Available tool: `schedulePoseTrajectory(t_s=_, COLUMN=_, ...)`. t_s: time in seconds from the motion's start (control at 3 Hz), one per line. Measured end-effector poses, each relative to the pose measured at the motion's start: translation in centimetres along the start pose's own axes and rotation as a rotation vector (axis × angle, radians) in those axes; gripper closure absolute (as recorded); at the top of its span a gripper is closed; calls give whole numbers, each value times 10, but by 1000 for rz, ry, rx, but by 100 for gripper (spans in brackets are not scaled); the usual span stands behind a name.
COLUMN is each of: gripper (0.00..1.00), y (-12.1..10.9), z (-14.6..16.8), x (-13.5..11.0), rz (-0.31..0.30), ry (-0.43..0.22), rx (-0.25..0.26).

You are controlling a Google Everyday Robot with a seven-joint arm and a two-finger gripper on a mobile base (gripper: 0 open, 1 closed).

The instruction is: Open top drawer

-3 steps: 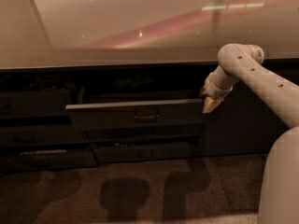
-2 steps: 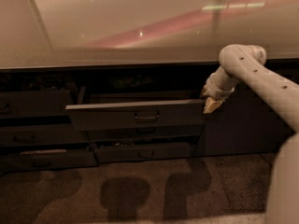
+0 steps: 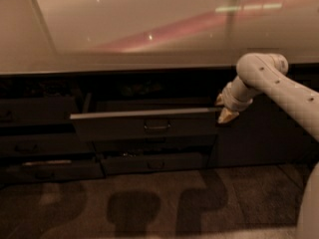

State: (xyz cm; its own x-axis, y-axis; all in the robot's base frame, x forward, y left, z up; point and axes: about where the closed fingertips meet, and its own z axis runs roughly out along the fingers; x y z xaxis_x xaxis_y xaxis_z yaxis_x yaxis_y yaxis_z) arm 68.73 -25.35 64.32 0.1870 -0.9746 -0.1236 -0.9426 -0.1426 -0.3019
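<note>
The top drawer [image 3: 144, 125] is a wide dark grey-brown front with a small central loop handle [image 3: 157, 126]. It stands pulled out from the cabinet under the counter, its top edge catching light. My gripper [image 3: 225, 111] is at the drawer's right end, level with its top edge, at the end of the white arm [image 3: 279, 83] that comes in from the right. The inside of the drawer is hidden from this angle.
A pale countertop [image 3: 149, 29] runs above the cabinet. Narrower drawer fronts sit below [image 3: 154, 163] and to the left [image 3: 40, 148]. A plain dark cabinet door [image 3: 259, 138] is to the right. The floor [image 3: 149, 203] carries dark shadows.
The arm has shifted slightly; the gripper stays at the drawer's right end. The drawer has come out slightly further.
</note>
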Motion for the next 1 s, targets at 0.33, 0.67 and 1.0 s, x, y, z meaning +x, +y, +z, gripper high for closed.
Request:
schedulePoseTrajectory(t_s=0.33, gripper=100, y=-1, z=-3, x=-1, rz=0, ry=0, rx=0)
schedulePoseTrajectory(t_s=0.67, gripper=100, y=8, z=-1, x=-2, rz=-5, ry=1, rx=-1)
schedulePoseTrajectory(t_s=1.0, gripper=100, y=8, z=-14, x=0, rz=-10, ry=21, rx=38)
